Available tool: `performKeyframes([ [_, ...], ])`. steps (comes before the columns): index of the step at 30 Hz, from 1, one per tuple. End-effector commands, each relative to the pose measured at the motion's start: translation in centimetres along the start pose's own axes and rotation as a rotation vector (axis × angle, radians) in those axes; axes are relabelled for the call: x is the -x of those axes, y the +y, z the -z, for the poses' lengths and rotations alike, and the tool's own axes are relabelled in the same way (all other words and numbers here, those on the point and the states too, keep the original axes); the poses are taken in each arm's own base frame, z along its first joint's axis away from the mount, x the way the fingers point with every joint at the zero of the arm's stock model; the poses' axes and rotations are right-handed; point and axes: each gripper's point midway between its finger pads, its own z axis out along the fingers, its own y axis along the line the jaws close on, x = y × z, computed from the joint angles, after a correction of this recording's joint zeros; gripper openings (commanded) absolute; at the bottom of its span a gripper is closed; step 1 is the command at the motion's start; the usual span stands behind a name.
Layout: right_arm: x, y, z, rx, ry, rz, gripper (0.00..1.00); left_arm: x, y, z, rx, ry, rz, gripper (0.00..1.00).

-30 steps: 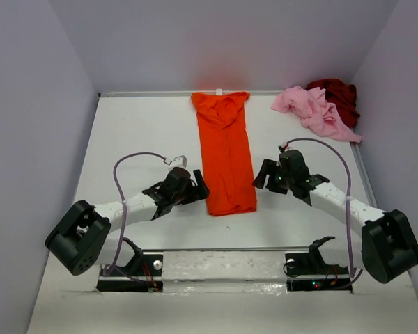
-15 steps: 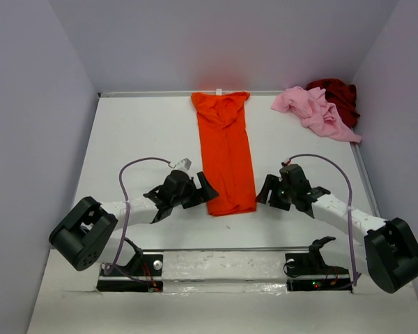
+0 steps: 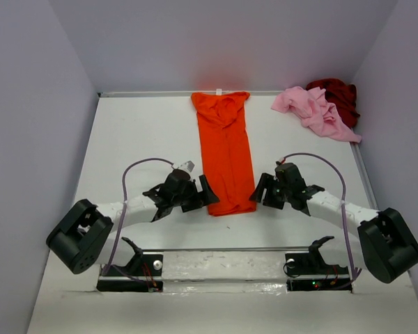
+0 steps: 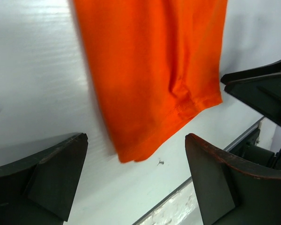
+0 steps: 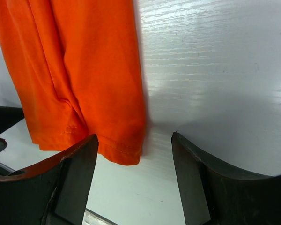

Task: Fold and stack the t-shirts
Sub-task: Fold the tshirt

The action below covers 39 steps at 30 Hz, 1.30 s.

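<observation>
Orange t-shirt [image 3: 226,149] lies flat mid-desk as a long narrow strip, collar at the far edge, hem at the near end, sides apparently already folded in. The strip shape looks set up for a hem-to-collar fold next. Left gripper [image 3: 204,191] sits just left of the hem's near-left corner and right gripper [image 3: 259,192] just right of the near-right corner, one each side, likely so both corners can be pinched together and lifted evenly. Left wrist view: left gripper [image 4: 136,164] has its jaws wide apart, the hem corner lying between the two fingers, nothing clamped. Right wrist view: right gripper [image 5: 135,173] has its jaws apart too, a bit less wide, framing the other hem corner, holding nothing. Can't tell from any view whether a fingertip touches the cloth or the desk [image 3: 139,139]. Pink t-shirt [image 3: 313,110] is crumpled at the far right with the dark red t-shirt [image 3: 340,94] bunched behind it, touching, both unfolded and well apart from the arms, probably parked there to keep the middle free. No stack yet; task looks early.
</observation>
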Motion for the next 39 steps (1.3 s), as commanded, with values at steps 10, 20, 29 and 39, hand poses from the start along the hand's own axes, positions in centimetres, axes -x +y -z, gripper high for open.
performKeyframes([
  [10, 0.4, 1.1, -1.3, 0.043, -0.006, -0.016, 0.69, -3.4, 4.2, 3.5, 0.193, 0.080, -0.001, 0.98],
  [20, 0.3, 1.3, -1.5, 0.056, 0.003, -0.012, 0.68, -4.5, 3.4, 1.4, 0.100, 0.093, 0.054, 0.96],
  [29, 0.2, 1.2, -1.5, 0.050, 0.009, -0.012, 0.67, -6.0, 2.7, -0.1, 0.051, 0.159, 0.054, 0.94],
  [39, -0.6, 2.1, -1.4, 0.096, 0.041, -0.022, 0.55, -7.7, 3.0, 0.2, 0.044, 0.190, 0.055, 0.75],
])
